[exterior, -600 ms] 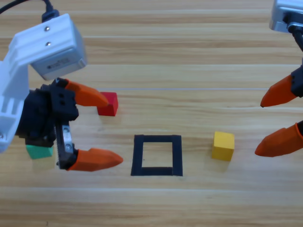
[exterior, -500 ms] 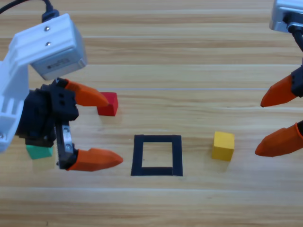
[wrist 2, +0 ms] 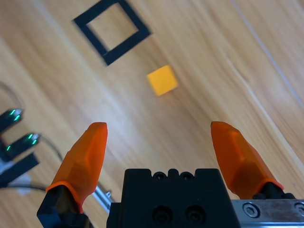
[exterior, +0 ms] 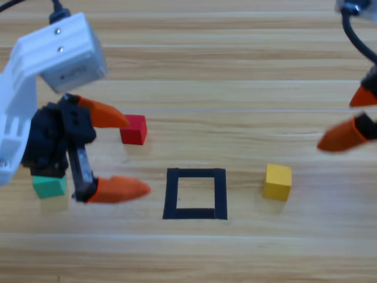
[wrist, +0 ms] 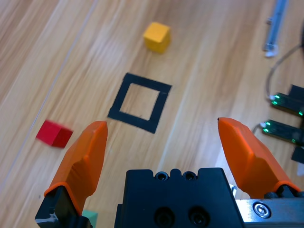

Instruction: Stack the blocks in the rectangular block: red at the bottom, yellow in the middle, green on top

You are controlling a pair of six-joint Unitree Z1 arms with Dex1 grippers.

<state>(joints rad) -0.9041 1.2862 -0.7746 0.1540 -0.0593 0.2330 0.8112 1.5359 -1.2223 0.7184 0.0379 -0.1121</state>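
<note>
Left pincer (exterior: 121, 153) gaping wide, holding nothing, red cube (exterior: 134, 129) sitting at its 1 o'clock; right pincer (exterior: 353, 118) spread wide, empty, at 2 o'clock from yellow cube (exterior: 277, 181); green cube (exterior: 49, 186) lying by left arm.

The left pincer (exterior: 118, 152) has shifted a little toward the top and left of the high view, its upper jaw now overlapping the red cube's left edge less than earlier; more of the green cube (exterior: 49, 186) shows beneath the arm; the right pincer (exterior: 353, 115) has drawn back toward the top right corner, farther from the yellow cube (exterior: 277, 181), with only part of its upper jaw left in view.
</note>
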